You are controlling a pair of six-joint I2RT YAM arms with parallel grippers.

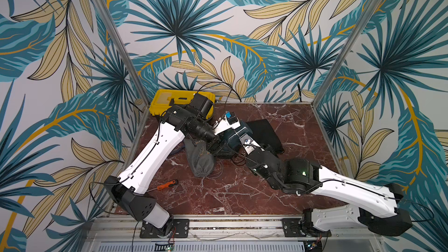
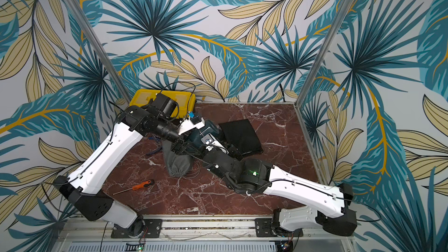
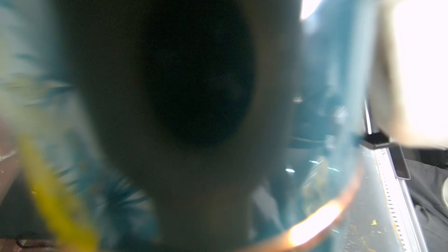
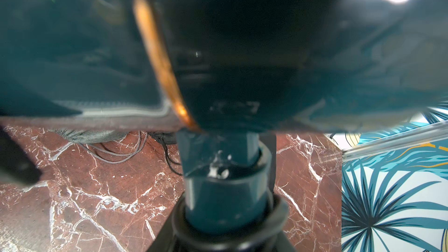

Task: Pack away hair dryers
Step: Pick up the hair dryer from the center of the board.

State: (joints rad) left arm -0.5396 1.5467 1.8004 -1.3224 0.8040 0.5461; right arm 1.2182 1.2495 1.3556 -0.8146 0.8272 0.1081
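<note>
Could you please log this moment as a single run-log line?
teal dryer: held by handle | right end effector: shut on it | left end effector: beside dryer, grip unclear | grey bag: lying on table

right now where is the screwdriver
In both top views the screwdriver lies flat on the marble table, on the robot's left side toward the front edge, just in front of the grey bag and apart from it.

No text was legible in any view. Grey drawstring pouch (image 1: 200, 158) (image 2: 178, 163) on the surface carried a faint gold mark, possibly lettering, too small to read. Wrist views were blurred and gave nothing readable.
</note>
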